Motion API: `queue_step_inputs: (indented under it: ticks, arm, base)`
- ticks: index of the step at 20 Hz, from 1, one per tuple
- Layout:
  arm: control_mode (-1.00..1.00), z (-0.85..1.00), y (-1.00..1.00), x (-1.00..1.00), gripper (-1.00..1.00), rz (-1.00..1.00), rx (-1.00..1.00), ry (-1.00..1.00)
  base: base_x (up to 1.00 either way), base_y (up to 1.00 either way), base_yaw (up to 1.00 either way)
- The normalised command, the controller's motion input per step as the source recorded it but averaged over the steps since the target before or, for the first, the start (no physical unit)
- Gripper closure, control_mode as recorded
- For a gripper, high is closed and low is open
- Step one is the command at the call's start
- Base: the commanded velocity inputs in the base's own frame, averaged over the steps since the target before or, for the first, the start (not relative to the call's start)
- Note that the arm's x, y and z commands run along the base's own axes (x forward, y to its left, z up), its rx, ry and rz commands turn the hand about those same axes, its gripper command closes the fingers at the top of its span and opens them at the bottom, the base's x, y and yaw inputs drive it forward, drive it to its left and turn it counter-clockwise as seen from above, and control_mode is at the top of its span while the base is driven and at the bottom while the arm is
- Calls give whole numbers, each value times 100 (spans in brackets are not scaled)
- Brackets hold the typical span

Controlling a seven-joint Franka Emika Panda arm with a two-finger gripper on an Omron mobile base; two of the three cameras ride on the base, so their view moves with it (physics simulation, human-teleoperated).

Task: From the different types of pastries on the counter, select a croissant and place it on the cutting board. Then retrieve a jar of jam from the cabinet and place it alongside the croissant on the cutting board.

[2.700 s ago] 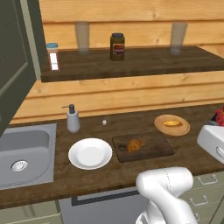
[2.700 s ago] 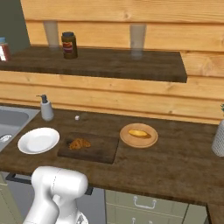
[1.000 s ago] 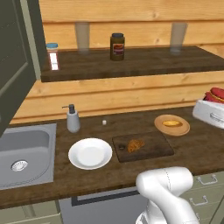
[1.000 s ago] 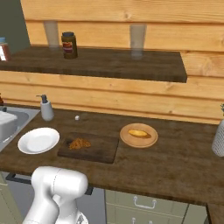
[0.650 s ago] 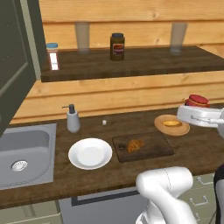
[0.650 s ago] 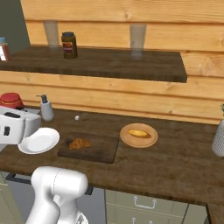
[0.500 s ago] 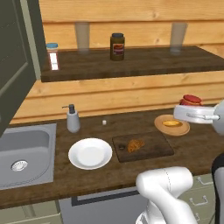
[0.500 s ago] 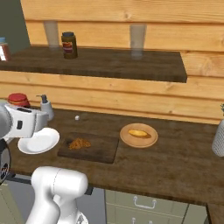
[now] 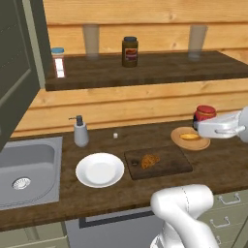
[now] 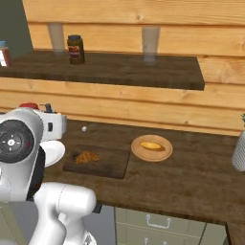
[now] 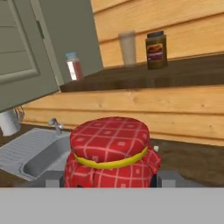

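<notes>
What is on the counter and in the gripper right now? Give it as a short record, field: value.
held item: jar of jam, red checked top
gripper: shut on the jar, above the counter by the yellow-orange pastry
croissant: on the cutting board
white plate: left of the board
soap dispenser: beside the sink
shelf: brown jar

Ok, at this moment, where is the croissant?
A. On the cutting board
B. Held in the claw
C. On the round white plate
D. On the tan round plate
A. The croissant lies on the dark cutting board; the white plate beside it is bare, the tan plate carries the yellow-orange pastry, and the claw is shut on the jar of jam.
</notes>
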Motion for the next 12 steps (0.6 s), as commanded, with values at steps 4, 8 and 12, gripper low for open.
queue_step_inputs:
  ticks: [4, 8, 12]
  arm:
    - [-100, -36, 0, 15, 100, 20, 0, -9]
    - [-100, -35, 0, 21, 100, 20, 0, -8]
    - [-100, -33, -9, 24, 100, 15, 0, -4]
  base:
    - [0, 0, 0]
    - [0, 0, 0]
    - [0, 0, 0]
